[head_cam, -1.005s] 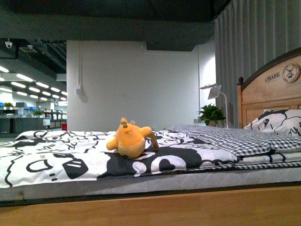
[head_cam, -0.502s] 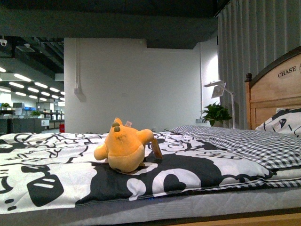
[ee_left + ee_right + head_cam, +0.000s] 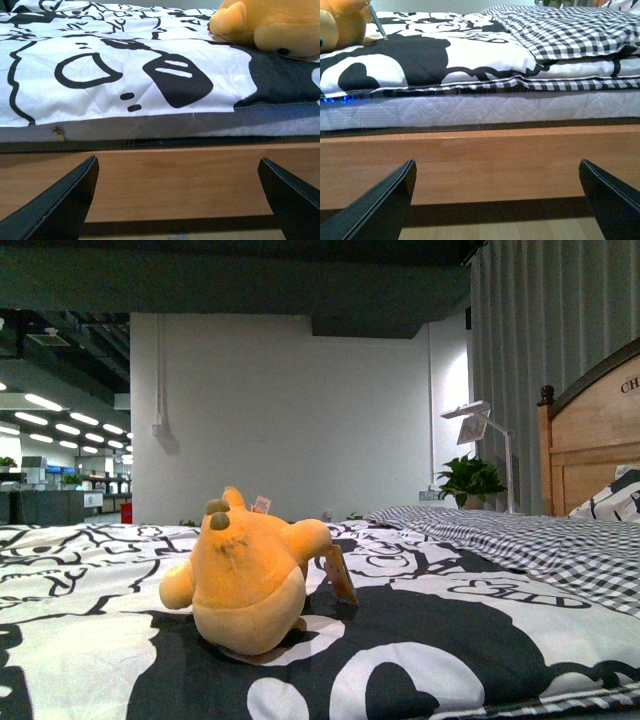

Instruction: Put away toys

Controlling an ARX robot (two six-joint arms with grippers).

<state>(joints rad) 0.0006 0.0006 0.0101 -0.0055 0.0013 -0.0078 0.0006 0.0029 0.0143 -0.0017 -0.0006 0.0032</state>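
One plush toy (image 3: 245, 580), "CH" on headboard (image 3: 595, 440)

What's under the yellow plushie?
The plush toy lies on a black-and-white quilt. Lower down, the bed's edge shows a white mattress and a wooden frame. The quilt patch right beneath its belly is hidden.

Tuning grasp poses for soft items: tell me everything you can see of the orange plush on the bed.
The plush toy is orange-yellow, soft and rounded, with a paler underside, stubby limbs and two small dark nubs on top. The left wrist view shows a dark round eye. A hang tag dangles at its side. It lies tipped over on the black-and-white patterned quilt, touching only the quilt; nothing grips it.
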